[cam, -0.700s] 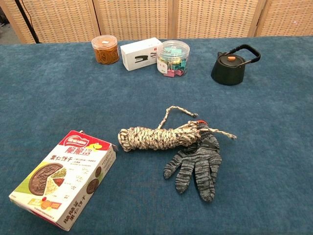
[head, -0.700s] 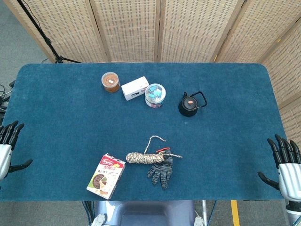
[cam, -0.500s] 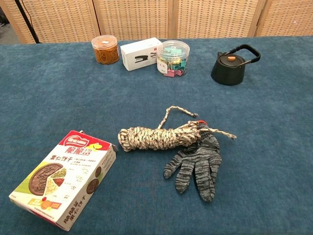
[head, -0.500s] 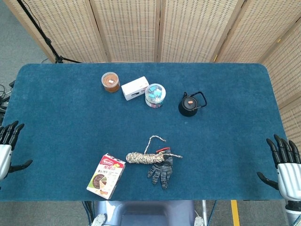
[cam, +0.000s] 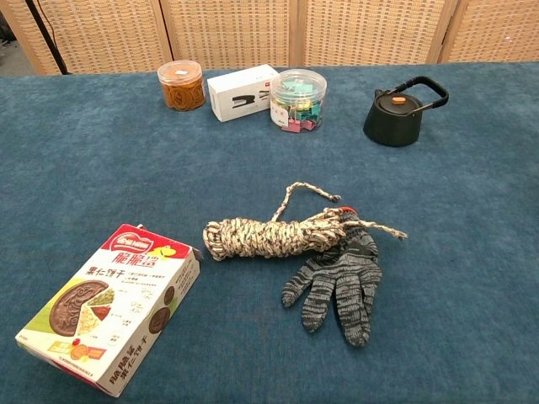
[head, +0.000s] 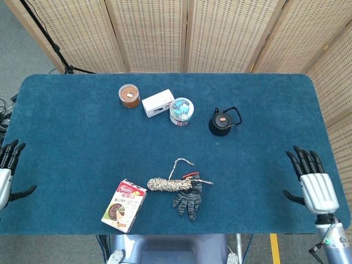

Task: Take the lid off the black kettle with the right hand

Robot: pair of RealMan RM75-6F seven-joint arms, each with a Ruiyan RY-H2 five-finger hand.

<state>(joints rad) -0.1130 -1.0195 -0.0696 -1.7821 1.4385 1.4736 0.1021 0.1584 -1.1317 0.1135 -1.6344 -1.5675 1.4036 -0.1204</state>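
The black kettle (head: 221, 124) (cam: 392, 120) stands upright at the right middle of the blue table, its handle raised and its lid (head: 221, 119) (cam: 397, 101) with an orange knob in place. My right hand (head: 311, 182) hovers over the table's near right corner, fingers spread and empty, well short of the kettle. At the left edge my left hand (head: 7, 171) is open too and holds nothing. Neither hand shows in the chest view.
A jar of clips (head: 181, 111), a white box (head: 158, 103) and an orange-filled jar (head: 130, 95) line up left of the kettle. Nearer lie a coiled rope (head: 170, 183), a grey glove (head: 188, 200) and a biscuit box (head: 124, 204).
My right hand has moved inward and forward from the table's right edge onto the corner. The left hand stayed in place. The kettle and other items stayed put.
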